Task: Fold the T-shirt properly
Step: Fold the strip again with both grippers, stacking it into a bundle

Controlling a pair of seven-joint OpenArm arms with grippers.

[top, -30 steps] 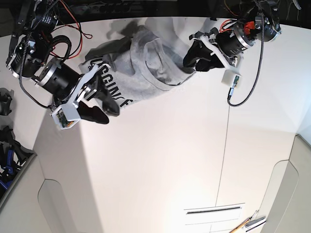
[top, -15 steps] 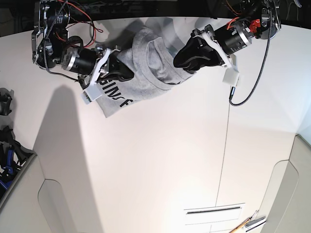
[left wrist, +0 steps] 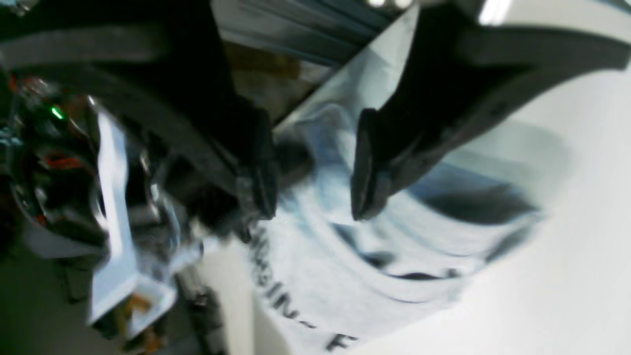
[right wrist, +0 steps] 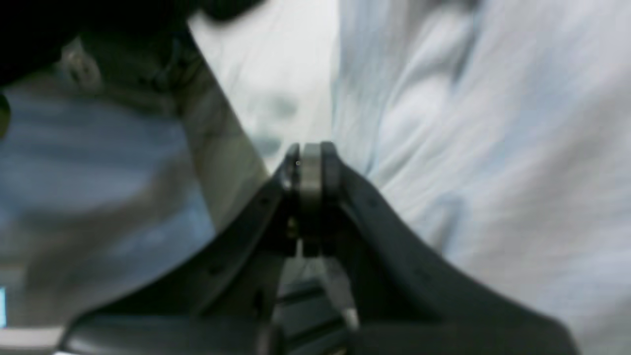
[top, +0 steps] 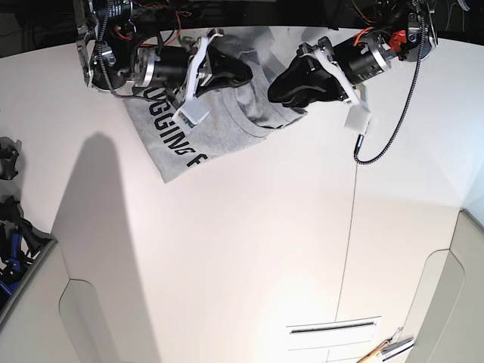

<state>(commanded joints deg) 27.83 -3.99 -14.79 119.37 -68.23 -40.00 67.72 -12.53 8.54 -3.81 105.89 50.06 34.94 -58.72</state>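
On the pale, smooth table [top: 249,265] lies the crumpled grey T-shirt with black lettering [top: 193,132]. The left black gripper's [left wrist: 315,165] jaws are parted; the right black gripper's [right wrist: 310,153] are together, though whether on fabric I cannot tell.

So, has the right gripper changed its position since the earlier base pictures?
No. In the base view, the right gripper stayed about where it was, judged against the printed lettering on the T-shirt.

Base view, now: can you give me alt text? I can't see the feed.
A light grey cotton T-shirt with black block lettering lies bunched on a white table, with two black robot arms reaching over it from the far side; the right pincer is over its right-hand end in the picture.
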